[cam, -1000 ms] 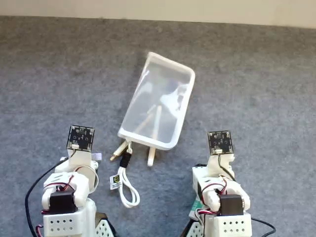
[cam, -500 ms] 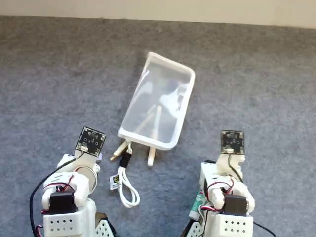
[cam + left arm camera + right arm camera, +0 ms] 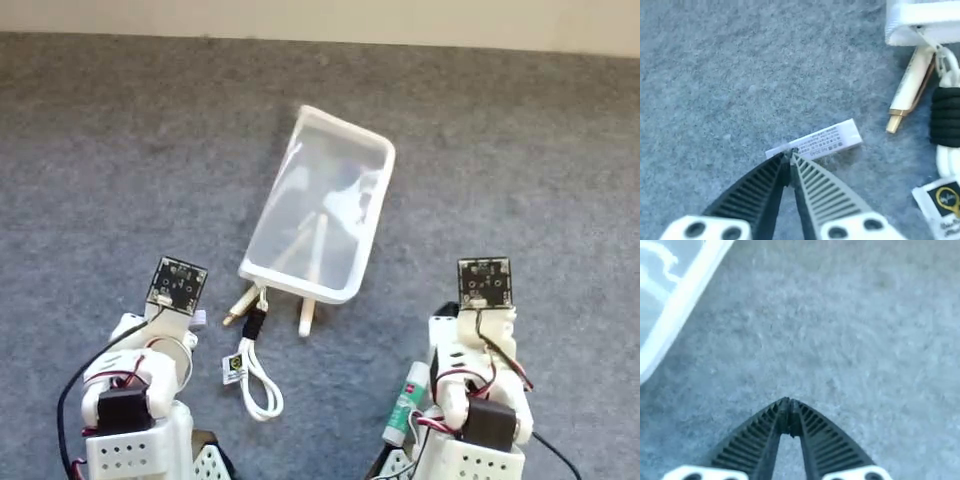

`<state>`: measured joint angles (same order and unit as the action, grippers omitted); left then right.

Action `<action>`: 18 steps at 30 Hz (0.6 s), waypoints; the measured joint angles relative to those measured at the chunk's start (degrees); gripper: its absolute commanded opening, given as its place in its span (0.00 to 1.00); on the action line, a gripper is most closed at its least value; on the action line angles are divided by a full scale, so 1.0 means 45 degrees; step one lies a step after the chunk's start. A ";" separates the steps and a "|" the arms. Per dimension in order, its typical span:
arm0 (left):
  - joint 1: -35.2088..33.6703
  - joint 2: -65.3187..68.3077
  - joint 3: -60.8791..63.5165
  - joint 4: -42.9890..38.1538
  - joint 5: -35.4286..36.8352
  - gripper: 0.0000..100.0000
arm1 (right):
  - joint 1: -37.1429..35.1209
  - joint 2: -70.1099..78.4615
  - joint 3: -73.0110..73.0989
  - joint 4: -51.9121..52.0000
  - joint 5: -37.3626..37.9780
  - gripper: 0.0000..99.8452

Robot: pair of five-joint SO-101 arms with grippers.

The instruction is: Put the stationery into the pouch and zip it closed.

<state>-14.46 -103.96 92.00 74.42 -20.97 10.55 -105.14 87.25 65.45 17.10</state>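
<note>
The translucent white pouch (image 3: 320, 205) lies mid-table with its open end toward the arms. Two cream pens (image 3: 308, 312) poke out of that end, and one shows a gold tip (image 3: 910, 92). A small white eraser (image 3: 822, 141) lies just past my left gripper (image 3: 791, 156), which is shut and empty with its tips at the eraser's edge. My right gripper (image 3: 786, 405) is shut and empty over bare carpet, off to the side of the pouch's rim (image 3: 675, 300). A green-and-white glue stick (image 3: 403, 403) lies beside the right arm's base.
A coiled white cable with a black wrap (image 3: 255, 370) and a paper tag (image 3: 940, 200) lies between the arms, close to the pens. Grey carpet covers the table. Open room lies to the pouch's left and right.
The right arm has swung to the right, uncovering the glue stick at its base. The left arm's wrist has turned a little. Pouch, pens and cable have not moved.
</note>
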 measured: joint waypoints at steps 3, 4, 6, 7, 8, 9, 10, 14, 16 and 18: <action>-0.0176 0.0000 0.0000 0.0000 0.0000 0.01 | 0.0000 -0.0020 -0.0762 0.0000 0.0039 0.04; -0.0176 0.0000 0.0000 0.0000 0.0000 0.01 | 0.0000 0.0000 -0.1016 0.0000 0.0039 0.04; -0.0176 0.0000 0.0000 0.0000 0.0000 0.01 | -0.0098 -0.0020 -0.1524 0.0000 0.0059 0.04; -0.0176 0.0000 0.0000 0.0000 0.0000 0.01 | -0.0293 -0.0039 -0.1778 0.0000 0.0059 0.04; -0.0176 0.0000 0.0000 0.0000 0.0000 0.01 | -0.0547 -0.0059 -0.1993 0.0000 0.0059 0.04; -0.0176 0.0000 0.0000 0.0000 0.0000 0.01 | -0.0781 -0.0098 -0.2188 0.0000 0.0059 0.04; -0.0176 0.0000 0.0000 0.0000 0.0000 0.01 | -0.0996 -0.0078 -0.2383 0.0020 0.0059 0.04; -0.0176 0.0000 0.0000 0.0000 0.0000 0.01 | -0.1895 0.0781 -0.3673 0.0547 -0.0176 0.04; -0.0176 0.0000 0.0000 0.0000 0.0000 0.01 | -0.2305 0.1563 -0.4415 0.0723 -0.0352 0.04; -0.0176 0.0000 0.0000 0.0000 0.0000 0.01 | -0.2774 0.2481 -0.5040 0.0762 -0.0527 0.04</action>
<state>-15.25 -103.96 92.00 74.42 -20.97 -1.93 -93.98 64.57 68.88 14.73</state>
